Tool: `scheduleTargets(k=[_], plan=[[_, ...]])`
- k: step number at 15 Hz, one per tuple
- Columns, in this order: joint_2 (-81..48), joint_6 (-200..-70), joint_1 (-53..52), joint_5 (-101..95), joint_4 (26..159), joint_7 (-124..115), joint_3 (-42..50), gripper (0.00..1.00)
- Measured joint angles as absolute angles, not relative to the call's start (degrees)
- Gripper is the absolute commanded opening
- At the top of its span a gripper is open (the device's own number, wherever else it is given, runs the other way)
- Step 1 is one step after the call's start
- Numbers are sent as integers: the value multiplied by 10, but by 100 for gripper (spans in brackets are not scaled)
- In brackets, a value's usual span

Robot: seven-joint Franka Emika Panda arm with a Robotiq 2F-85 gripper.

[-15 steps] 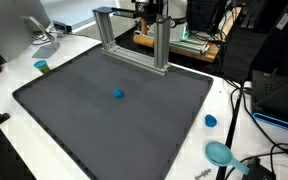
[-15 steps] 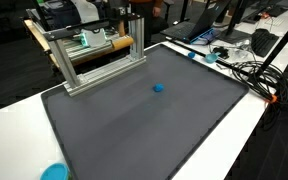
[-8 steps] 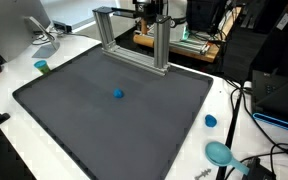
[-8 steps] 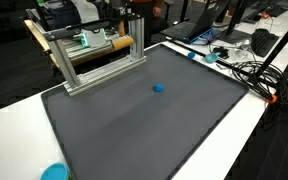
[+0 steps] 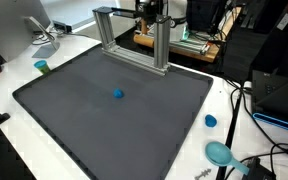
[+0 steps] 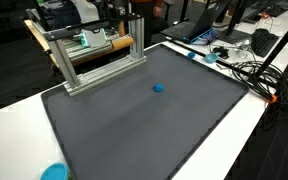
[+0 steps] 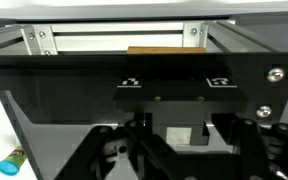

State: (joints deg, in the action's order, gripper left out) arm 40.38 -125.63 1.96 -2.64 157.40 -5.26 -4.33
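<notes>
Gripper [image 7: 179,140] hovers at the metal frame [image 5: 124,13]. Its fingers are dark against it, but they stand apart, part open. Wooden bar [image 7: 159,50] lies near at 12 o'clock, long axis 9 to 3, just below the frame's rail. Green-and-blue tub [image 5: 118,95] sits at 7 o'clock on the table [image 5: 64,110], well apart. I judge the rail bars a straight reach.

The frame [image 5: 162,45] is showing bare silvery metal with a dull, brushed finish. The gripper [image 7: 181,145] is looking like black plastic, slightly glossy. The mat [image 5: 114,125] is appearing dark grey, matt and finely textured. The wooden bar [image 7: 159,49] is looking smooth and light brown. The table [image 5: 19,72] is appearing white and smooth.
</notes>
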Motion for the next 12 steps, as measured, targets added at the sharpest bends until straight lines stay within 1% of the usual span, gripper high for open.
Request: scheduleTargets(k=[1, 3, 4, 5, 6, 7, 8, 9, 11, 12], plan=[[403, -1256, 20, -26, 1574, -53, -43, 77], [402, -1256, 19, -26, 1574, -53, -43, 80], [402, -1256, 19, -26, 1574, -53, -43, 85], [402, -1256, 19, -26, 1574, -53, -43, 82], [402, -1256, 19, -26, 1574, -53, -43, 76], [402, -1256, 19, -26, 1574, -53, -43, 68], [403, -1256, 19, -26, 1574, -53, -43, 54], [403, -1256, 18, -26, 1574, -53, -43, 46], [404, -1256, 20, -28, 1573, -51, -41, 35], [405, -1255, 21, -26, 1572, -50, -37, 35]])
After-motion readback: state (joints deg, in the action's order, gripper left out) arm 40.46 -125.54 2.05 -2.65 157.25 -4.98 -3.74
